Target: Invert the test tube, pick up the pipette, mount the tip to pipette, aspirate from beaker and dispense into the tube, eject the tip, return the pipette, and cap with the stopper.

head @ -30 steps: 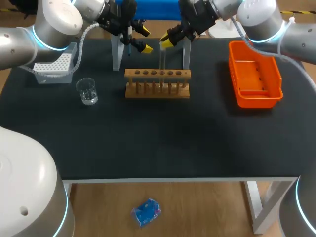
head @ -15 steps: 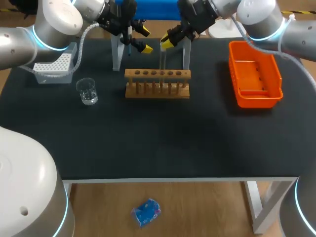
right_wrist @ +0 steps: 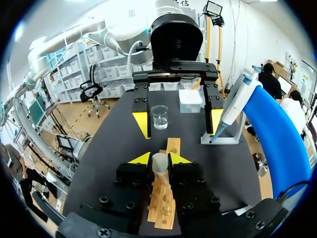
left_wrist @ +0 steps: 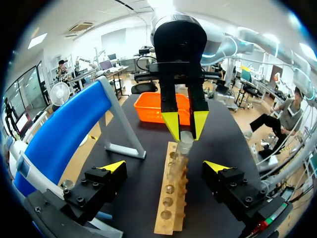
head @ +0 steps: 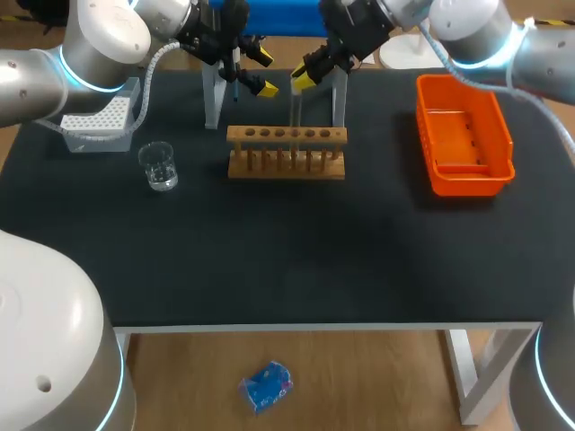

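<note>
My right gripper (right_wrist: 159,159) is pinching the test tube (left_wrist: 182,148) near its open mouth, upright over the wooden rack (head: 286,166). The tube's lower end is at one of the holes, and I cannot tell whether it is clear of it. My left gripper (head: 260,72) hangs just beside it with fingers spread wide and nothing between them. The biggest risk, as I judge it, is swinging sideways while the tube's end sits in the hole, which could drag or tip the rack across the table (head: 359,251). Next, turning the tube over so near my left fingers could knock it against them or against the white stand (head: 269,18). Smooth glass could also slide out of a light pinch as it turns, and a hard squeeze might crack it. By count, I see one table, two arms, one stand, one orange bin (head: 467,186), one rack, one tip box (head: 97,121), one beaker (head: 160,167), one pipette (right_wrist: 237,106) hanging on the stand, and one tube. I cannot find a stopper.
</note>
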You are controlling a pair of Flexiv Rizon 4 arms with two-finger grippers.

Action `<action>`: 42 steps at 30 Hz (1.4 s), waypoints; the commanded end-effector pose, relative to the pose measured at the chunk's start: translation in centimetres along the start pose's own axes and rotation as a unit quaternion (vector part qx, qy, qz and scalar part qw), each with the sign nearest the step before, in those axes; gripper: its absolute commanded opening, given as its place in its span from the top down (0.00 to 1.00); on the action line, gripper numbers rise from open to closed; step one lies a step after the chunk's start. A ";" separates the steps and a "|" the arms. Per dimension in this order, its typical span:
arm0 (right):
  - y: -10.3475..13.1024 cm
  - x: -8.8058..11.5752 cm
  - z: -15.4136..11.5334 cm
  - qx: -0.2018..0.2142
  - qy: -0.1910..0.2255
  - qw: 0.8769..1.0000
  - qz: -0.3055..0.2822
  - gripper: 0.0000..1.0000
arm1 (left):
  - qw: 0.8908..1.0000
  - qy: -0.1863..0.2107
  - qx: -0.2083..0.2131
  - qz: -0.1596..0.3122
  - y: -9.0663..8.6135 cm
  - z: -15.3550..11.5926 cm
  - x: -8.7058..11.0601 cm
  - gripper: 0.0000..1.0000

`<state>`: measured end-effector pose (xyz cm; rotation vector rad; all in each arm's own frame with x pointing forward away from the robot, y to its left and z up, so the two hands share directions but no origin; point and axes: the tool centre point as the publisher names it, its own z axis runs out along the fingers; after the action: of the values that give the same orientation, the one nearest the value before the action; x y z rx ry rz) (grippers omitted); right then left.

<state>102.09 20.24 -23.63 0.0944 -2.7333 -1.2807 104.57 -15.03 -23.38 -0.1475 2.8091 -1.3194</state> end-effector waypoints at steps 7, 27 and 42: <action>-1.0 0.0 0.7 0.019 0.005 1.000 0.003 1.00 | 1.000 0.003 -0.002 -0.001 -0.1 -0.1 -0.2 0.00; 0.0 0.6 -1.1 -0.016 -0.016 1.000 -0.008 0.00 | 1.000 0.003 -0.002 -0.001 -0.1 -0.1 -0.2 0.00; 2.4 1.0 -1.3 -0.117 -0.033 0.991 -0.059 1.00 | 1.000 0.003 -0.002 -0.001 -0.1 -0.1 -0.2 0.00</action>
<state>101.56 20.52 -20.20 0.1988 -2.6700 -1.5850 104.57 -15.03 -23.38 -0.1474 2.8091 -1.3194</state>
